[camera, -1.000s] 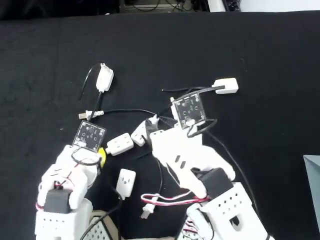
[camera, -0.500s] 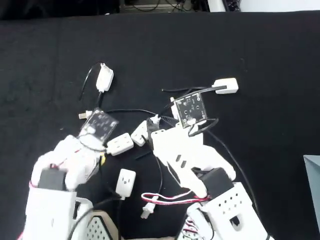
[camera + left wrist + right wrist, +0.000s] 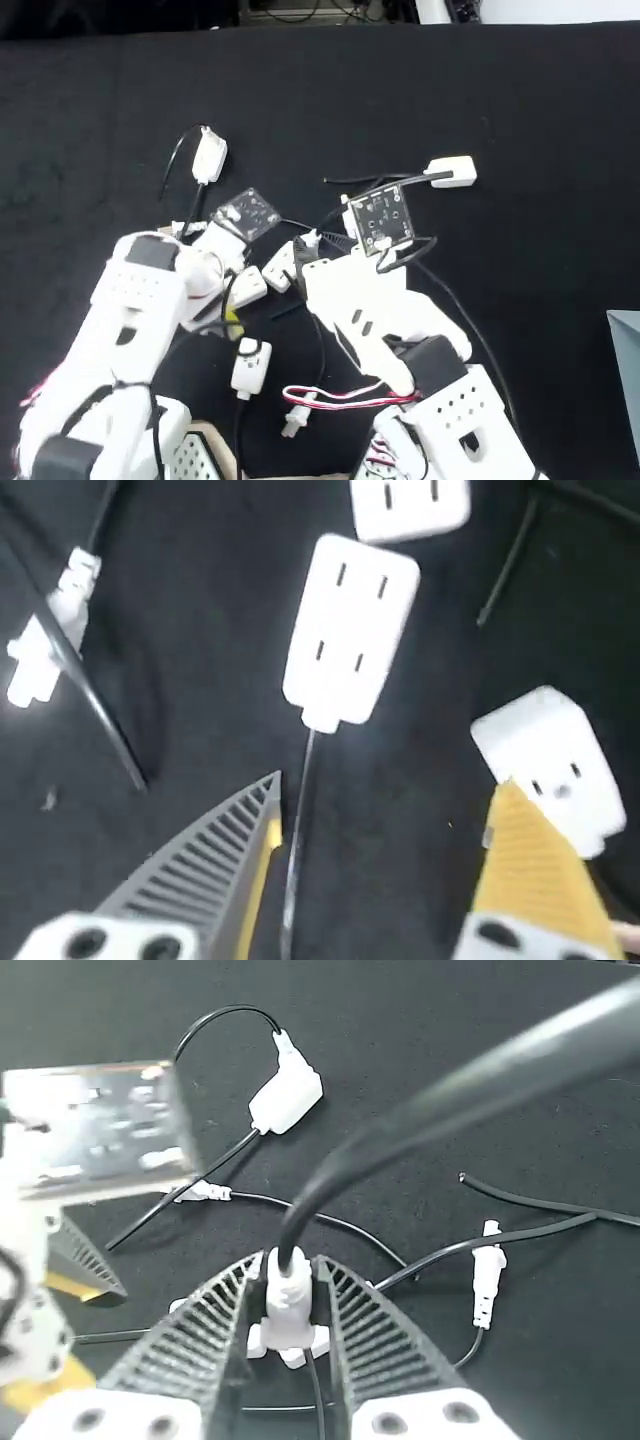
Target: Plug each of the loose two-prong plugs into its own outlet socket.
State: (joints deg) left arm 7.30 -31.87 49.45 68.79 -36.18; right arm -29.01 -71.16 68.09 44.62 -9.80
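My right gripper [image 3: 288, 1265] is shut on a white two-prong plug [image 3: 284, 1305] whose black cord runs up past the camera; in the high view it [image 3: 302, 252] sits beside a white outlet block [image 3: 278, 267]. My left gripper [image 3: 385, 790] stands open just above the cloth, its fingers on either side of the thin cord of a white double outlet [image 3: 350, 630]. A cube outlet [image 3: 550, 760] lies against the yellow finger [image 3: 525, 865]. A loose plug [image 3: 45, 650] lies off to the side. Another loose plug [image 3: 485, 1275] lies near the right gripper.
More white outlets lie at the back left [image 3: 209, 155], back right [image 3: 452, 171] and near the arm bases [image 3: 248, 365]. A loose plug [image 3: 293, 425] rests at the front. Black cords cross the middle of the black cloth [image 3: 520, 90].
The left arm has moved slightly to the right and turned its wrist, with its open gripper low over the outlets in the middle. The right arm has kept still with its plug.
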